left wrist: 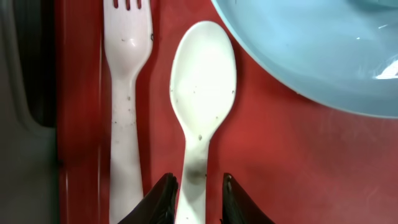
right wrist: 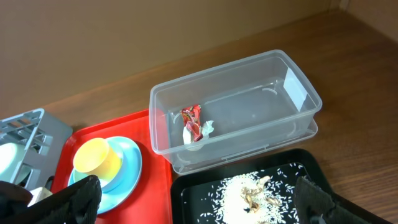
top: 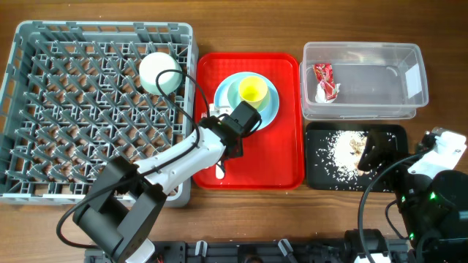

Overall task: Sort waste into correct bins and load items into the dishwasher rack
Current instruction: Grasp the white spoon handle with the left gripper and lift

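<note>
Viewing overhead: I see a pale cup (top: 159,71) in the dishwasher rack (top: 44,109); yellow cup (top: 252,89) on the blue plate (top: 272,108), on the red tray (top: 285,161).
Left wrist: left gripper (left wrist: 198,190) fingers straddle the spoon (left wrist: 202,93) handle beside the fork (left wrist: 126,93); I cannot tell if they pinch it.
Right wrist: right gripper (right wrist: 199,202) spread wide above black tray (right wrist: 186,193) of rice (right wrist: 249,193); wrapper (right wrist: 193,121) in clear tub (right wrist: 298,99).

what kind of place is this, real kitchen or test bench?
Probably a test bench staged for dish clearing: a dishwasher rack, a red tray, a clear tub and a black tray all sit on one wooden table.
</note>
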### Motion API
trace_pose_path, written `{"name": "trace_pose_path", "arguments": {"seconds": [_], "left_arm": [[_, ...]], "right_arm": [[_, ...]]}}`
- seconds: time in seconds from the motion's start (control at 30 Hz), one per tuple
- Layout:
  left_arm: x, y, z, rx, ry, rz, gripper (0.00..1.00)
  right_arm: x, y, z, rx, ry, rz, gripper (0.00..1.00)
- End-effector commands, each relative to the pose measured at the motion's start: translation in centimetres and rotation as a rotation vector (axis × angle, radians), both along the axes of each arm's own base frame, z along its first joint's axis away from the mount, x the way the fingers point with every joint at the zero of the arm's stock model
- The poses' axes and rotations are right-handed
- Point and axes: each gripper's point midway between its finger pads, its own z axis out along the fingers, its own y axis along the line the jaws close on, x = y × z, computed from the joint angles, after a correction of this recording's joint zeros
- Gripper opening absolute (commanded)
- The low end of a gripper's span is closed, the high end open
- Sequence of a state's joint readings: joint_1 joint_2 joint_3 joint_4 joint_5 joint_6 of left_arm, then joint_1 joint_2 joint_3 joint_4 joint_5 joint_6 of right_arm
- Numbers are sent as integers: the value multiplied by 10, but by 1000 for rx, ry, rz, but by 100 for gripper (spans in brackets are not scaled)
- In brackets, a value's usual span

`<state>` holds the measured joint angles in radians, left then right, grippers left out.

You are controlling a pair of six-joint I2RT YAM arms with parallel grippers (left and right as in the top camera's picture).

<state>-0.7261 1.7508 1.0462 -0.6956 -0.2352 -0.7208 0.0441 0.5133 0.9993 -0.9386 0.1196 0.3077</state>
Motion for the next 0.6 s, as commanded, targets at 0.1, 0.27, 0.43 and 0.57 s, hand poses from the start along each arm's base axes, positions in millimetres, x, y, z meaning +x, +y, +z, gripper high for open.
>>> {"name": "trace_pose_path", "arguments": {"seconds": [0.1, 0.27, 0.43, 0.57], "left_arm": [[2, 10, -8, 37, -15, 33, 22], [-2, 14, -16, 39, -15, 39, 22], [-2, 13, -24, 23, -31, 39, 22], [-6, 16, -32, 18, -33, 49, 20]], "right_arm": [[0, 1, 4, -12, -9, 13, 100], [0, 1, 4, -12, -9, 13, 100], [0, 1, 4, -12, -9, 13, 100], [0, 1, 4, -12, -9, 13, 100]]}}
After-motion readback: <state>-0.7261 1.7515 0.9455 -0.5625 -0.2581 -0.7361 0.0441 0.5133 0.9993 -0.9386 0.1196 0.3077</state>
